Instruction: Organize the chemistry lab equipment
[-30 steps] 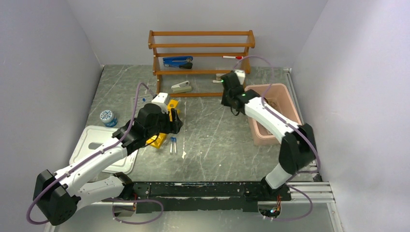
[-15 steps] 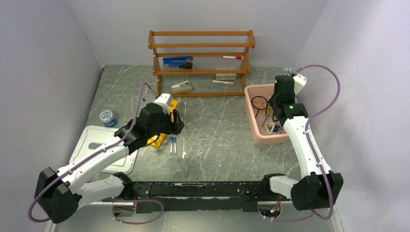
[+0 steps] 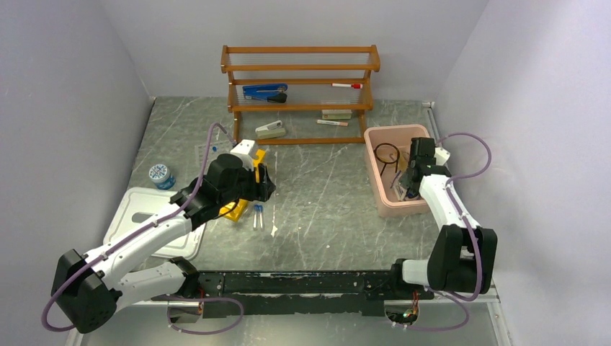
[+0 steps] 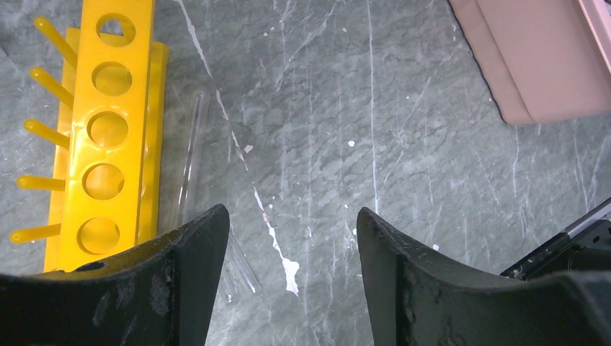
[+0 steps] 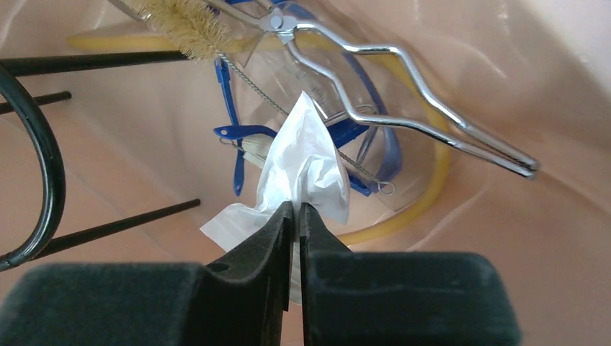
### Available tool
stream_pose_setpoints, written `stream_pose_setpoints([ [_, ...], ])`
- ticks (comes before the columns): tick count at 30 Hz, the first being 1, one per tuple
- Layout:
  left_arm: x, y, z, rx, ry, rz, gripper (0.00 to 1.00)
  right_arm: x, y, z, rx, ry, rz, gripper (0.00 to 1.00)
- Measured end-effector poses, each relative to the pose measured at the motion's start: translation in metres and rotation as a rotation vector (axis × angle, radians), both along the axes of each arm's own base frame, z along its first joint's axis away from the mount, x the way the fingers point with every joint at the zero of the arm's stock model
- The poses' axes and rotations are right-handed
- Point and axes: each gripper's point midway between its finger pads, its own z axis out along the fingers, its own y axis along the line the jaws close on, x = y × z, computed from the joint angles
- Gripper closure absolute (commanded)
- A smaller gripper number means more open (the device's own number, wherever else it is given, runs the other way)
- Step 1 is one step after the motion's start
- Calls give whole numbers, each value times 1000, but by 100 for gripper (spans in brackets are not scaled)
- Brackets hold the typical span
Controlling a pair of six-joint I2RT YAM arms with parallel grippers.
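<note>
The right jaws pinch shut on just a thin fold of the bag [image 5: 302, 166] in the bin [image 3: 398, 210] at the tabletop's right edge, so it could slip free, while the left jaws gape empty.

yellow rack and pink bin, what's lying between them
Clear test tubes lie right beside the yellow rack; past them the table is bare up to the pink bin, as the left wrist view shows.

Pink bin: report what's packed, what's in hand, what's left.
Done: the black ring stand, blue goggles and amber tubing lie in the pink bin. In hand: the right gripper is shut on the white bag, inside the bin. Remaining: the yellow rack and loose tubes lie on the table near the open left gripper.
</note>
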Motion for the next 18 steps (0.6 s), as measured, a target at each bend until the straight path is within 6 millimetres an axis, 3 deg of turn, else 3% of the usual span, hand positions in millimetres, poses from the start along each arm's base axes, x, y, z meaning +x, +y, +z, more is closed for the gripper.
stream_pose_setpoints([
  [6,0,0,1,-2,-3,0,22,4,6,-2,36,-18,-2,70],
  [11,0,1,1,0,-4,4,21,6,5,5,37,-27,-18,68],
  [14,2,3,0,8,-5,16,23,10,3,22,28,-59,-24,67],
  [18,3,5,-7,28,9,26,29,19,0,62,13,-150,-28,66],
])
